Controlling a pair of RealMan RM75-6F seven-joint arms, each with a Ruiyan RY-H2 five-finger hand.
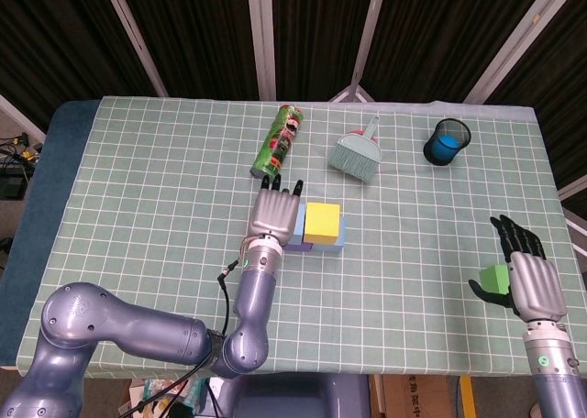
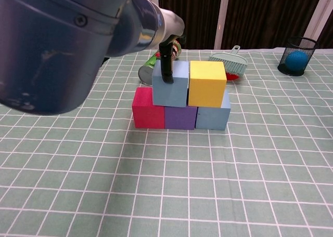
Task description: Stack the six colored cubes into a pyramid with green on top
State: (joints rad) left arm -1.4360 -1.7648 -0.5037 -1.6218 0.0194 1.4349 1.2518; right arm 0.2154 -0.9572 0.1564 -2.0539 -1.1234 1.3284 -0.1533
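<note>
a pale green cloth (image 1: pixel 138 207) with a white grid is covering the table, and a dark blue edge is showing along its left side in the head view; behind it dark curtains are hanging between slanted white bars, and cables are lying on the floor at far left. a green cylindrical snack can (image 1: pixel 278 140) is lying on its side near the back of the table; its label is showing a printed face but the lettering is too small to read. a teal hand brush (image 1: pixel 358 151) is lying beside it to the right, and a black mesh cup (image 1: pixel 447 141) holding a blue ball is standing further right. near the middle of the table the cubes are sitting in two tiers: in the chest view a red cube (image 2: pixel 148 108), a purple cube (image 2: pixel 180 117) and a light blue cube (image 2: pixel 213 115) are forming the bottom row, touching each other, with a second blue cube (image 2: pixel 171 83) and a yellow cube (image 2: pixel 207 83) resting on top. the left hand (image 1: pixel 274 214) is lying flat over the left part of the stack, fingers extended and holding nothing, one dark fingertip touching the upper blue cube's front face. the right hand (image 1: pixel 527 276) is hovering well apart at the right edge of the table, gripping the green cube (image 1: pixel 495 279) between thumb and fingers.
</note>
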